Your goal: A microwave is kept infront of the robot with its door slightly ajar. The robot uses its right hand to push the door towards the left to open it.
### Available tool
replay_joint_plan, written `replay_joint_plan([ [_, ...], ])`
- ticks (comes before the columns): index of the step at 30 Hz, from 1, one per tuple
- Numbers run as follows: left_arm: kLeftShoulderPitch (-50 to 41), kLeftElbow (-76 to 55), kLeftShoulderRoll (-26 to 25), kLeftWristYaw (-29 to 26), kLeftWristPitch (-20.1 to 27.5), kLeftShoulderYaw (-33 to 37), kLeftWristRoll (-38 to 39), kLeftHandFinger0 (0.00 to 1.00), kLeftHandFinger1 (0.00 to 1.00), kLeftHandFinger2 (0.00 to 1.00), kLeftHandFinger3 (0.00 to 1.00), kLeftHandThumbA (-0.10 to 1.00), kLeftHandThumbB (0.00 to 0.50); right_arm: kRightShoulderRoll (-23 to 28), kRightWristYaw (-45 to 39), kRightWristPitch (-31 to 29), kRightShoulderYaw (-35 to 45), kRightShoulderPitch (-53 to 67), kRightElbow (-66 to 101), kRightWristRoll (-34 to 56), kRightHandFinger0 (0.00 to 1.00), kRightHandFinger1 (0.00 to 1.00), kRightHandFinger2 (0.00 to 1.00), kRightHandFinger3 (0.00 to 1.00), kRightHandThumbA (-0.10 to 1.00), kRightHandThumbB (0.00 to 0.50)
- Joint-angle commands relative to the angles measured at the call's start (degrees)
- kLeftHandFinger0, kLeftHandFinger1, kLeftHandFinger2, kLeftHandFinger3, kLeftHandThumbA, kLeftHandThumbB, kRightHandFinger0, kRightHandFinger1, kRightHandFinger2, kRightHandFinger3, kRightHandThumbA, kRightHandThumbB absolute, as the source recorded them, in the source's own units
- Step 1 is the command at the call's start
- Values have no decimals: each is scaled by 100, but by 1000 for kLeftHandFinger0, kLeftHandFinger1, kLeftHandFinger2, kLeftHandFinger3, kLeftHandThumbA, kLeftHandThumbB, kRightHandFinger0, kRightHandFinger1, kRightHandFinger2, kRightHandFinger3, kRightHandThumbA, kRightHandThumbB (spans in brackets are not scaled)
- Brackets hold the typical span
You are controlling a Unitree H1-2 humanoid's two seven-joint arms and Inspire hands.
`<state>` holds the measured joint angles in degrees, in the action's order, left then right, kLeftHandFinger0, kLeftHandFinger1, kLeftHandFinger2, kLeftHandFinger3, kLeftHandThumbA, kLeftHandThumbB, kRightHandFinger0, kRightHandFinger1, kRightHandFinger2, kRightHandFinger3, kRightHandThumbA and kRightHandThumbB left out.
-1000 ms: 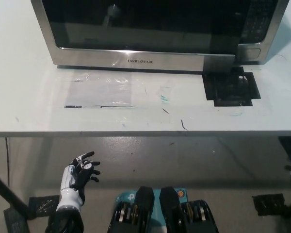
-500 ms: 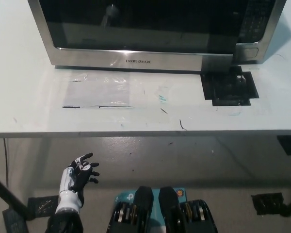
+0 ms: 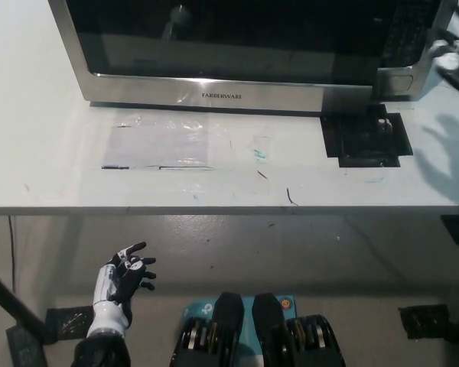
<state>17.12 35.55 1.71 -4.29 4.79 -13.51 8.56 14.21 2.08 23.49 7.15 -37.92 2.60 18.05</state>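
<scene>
**Right hand beside the control panel, door edge not yet touched**

The main risk is a poor contact point. The black right hand (image 3: 453,55) shows only as a blurred shape at the picture's upper right edge, level with the dark control panel (image 3: 404,30) of the stainless-steel Farberware microwave (image 3: 214,93). If it presses on the panel or the steel frame rather than behind the free edge of the dark glass door (image 3: 229,38), the whole oven could slide on the white table (image 3: 46,168) instead of the door swinging left. A glancing push could also slip off the narrow edge.

The microwave sits at the back of the table, straight ahead, its door filling most of the front and its free edge near the panel on the right. That edge lies to the left of the right hand, close but seemingly apart from it; blur hides any contact. Those fingers are spread.

The white left hand (image 3: 126,274) rests low at the lower left, below the table edge, its fingers partly curled and holding nothing.
</scene>
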Motion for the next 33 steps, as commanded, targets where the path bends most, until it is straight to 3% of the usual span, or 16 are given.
replay_joint_plan([
  [1, 38, -200, -40, -65, -11, 64, -26, 288, 312, 410, 569, 58, 10, 144, -361, -318, -255, -493, -461, -293, 925, 1000, 1000, 1000, 663, 273],
  [3, 38, -198, -39, -24, -4, 54, 27, 290, 313, 404, 563, 59, 12, 123, -380, -275, -330, -634, -733, -336, 1000, 1000, 1000, 1000, 652, 272],
  [10, 54, -197, -33, -13, -12, 44, 65, 275, 300, 407, 573, 48, 21, 92, -414, -671, -537, -1058, -1737, -650, 1000, 1000, 1000, 1000, 655, 283],
  [15, 36, -175, -4, -15, 24, 68, 45, 293, 311, 411, 578, 28, 7, 35, -418, -838, -534, -1151, -2110, -729, 998, 1000, 1000, 1000, 598, 221],
  [17, 30, -183, -14, -27, 27, 88, 9, 283, 300, 404, 583, 32, 1, -6, -387, -926, -506, -1161, -2209, -756, 987, 1000, 1000, 1000, 613, 238],
  [20, 23, -216, -6, -21, -22, 74, 52, 306, 317, 419, 589, 30, 2, -51, -320, -898, -425, -1094, -2126, -754, 983, 1000, 1000, 1000, 622, 242],
  [23, 97, -119, 2, -43, 38, 38, 83, 313, 322, 426, 572, 18, 18, 2, -319, -715, -296, -969, -1910, -689, 986, 1000, 1000, 1000, 575, 188],
  [28, 69, -129, -33, -21, 45, 76, 41, 315, 336, 432, 568, 73, 21, 148, -367, -584, -150, -631, -1476, -672, 986, 1000, 1000, 1000, 600, 157],
  [31, 67, -158, -21, -32, 37, 58, 63, 312, 336, 440, 574, 69, 28, 232, -351, -375, -75, -426, -1208, -678, 965, 1000, 1000, 1000, 587, 179],
  [32, 66, -178, -9, -50, 12, 46, 73, 314, 334, 440, 574, 64, 28, 272, -364, -336, -50, -318, -1122, -681, 935, 1000, 1000, 1000, 565, 154],
  [33, 61, -190, -6, -60, 10, 50, 63, 321, 331, 434, 560, 71, 36, 294, -375, -316, -8, -233, -1082, -656, 927, 1000, 1000, 1000, 549, 168],
])
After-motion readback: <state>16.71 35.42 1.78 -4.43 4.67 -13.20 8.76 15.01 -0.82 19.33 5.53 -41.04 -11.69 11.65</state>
